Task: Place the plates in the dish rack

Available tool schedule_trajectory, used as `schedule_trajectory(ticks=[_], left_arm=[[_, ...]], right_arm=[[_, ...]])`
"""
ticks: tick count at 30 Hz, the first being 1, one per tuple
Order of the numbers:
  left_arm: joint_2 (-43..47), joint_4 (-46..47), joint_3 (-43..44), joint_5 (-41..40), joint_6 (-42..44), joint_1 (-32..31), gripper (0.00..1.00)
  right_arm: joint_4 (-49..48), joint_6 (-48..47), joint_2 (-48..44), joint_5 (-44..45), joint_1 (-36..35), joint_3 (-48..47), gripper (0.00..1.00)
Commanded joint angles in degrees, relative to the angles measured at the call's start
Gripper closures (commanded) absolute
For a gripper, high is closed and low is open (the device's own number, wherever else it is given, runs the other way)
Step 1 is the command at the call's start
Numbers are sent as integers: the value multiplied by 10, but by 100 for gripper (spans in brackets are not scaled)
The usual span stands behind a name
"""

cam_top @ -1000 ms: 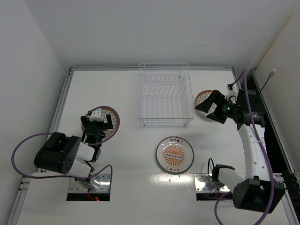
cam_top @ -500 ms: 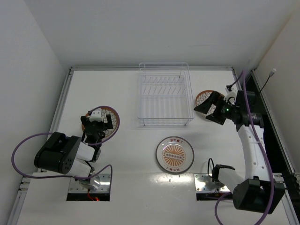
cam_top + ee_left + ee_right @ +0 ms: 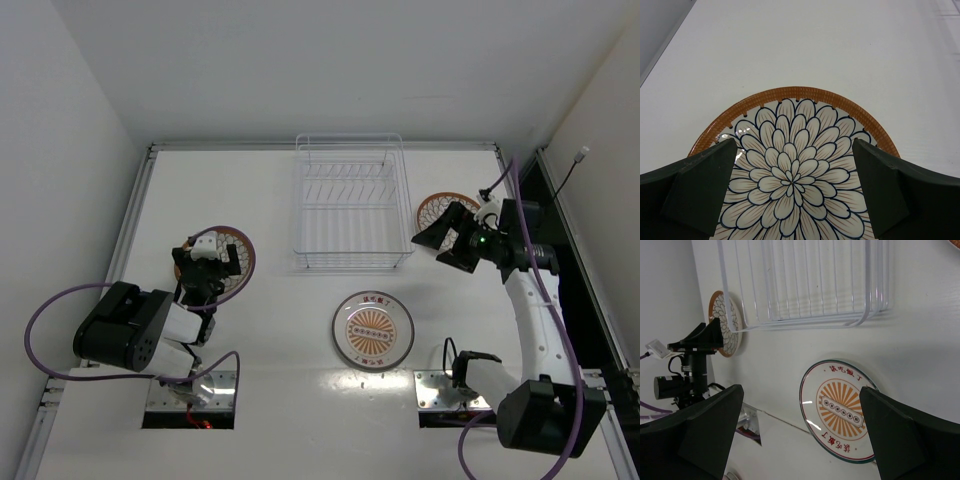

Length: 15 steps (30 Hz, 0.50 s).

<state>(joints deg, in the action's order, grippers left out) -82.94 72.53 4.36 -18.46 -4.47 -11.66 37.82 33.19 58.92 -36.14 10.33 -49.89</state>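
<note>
The white wire dish rack (image 3: 350,205) stands empty at the back middle; its near end shows in the right wrist view (image 3: 805,285). A brown-rimmed petal plate (image 3: 238,262) lies flat at the left, filling the left wrist view (image 3: 790,165). My left gripper (image 3: 208,262) hangs open over it (image 3: 794,150), touching nothing. A second petal plate (image 3: 437,205) lies right of the rack, partly hidden by my right gripper (image 3: 445,238), which is open and empty (image 3: 801,392). The white sunburst plate (image 3: 373,329) lies flat at the front middle (image 3: 840,410).
Metal mounting plates (image 3: 190,390) (image 3: 450,388) sit at the near edge under the arm bases. A raised rail (image 3: 135,230) runs along the table's left side and a dark rail (image 3: 570,270) along the right. White walls close in at the back and sides.
My right gripper has moved a little lower, still over the right petal plate, covering part of it. The left arm and all plates have not moved.
</note>
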Motion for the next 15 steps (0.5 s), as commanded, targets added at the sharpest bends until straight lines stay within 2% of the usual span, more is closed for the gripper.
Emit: schedule_trajectory(ticks=[1,15], left_arm=[[-3,70,7,3,0,-4,0],[-3,70,7,3,0,-4,0]], right_arm=[[-13,-9,-15,-9,-4,-6,1],[-26,-11,2,5,1,-17,1]])
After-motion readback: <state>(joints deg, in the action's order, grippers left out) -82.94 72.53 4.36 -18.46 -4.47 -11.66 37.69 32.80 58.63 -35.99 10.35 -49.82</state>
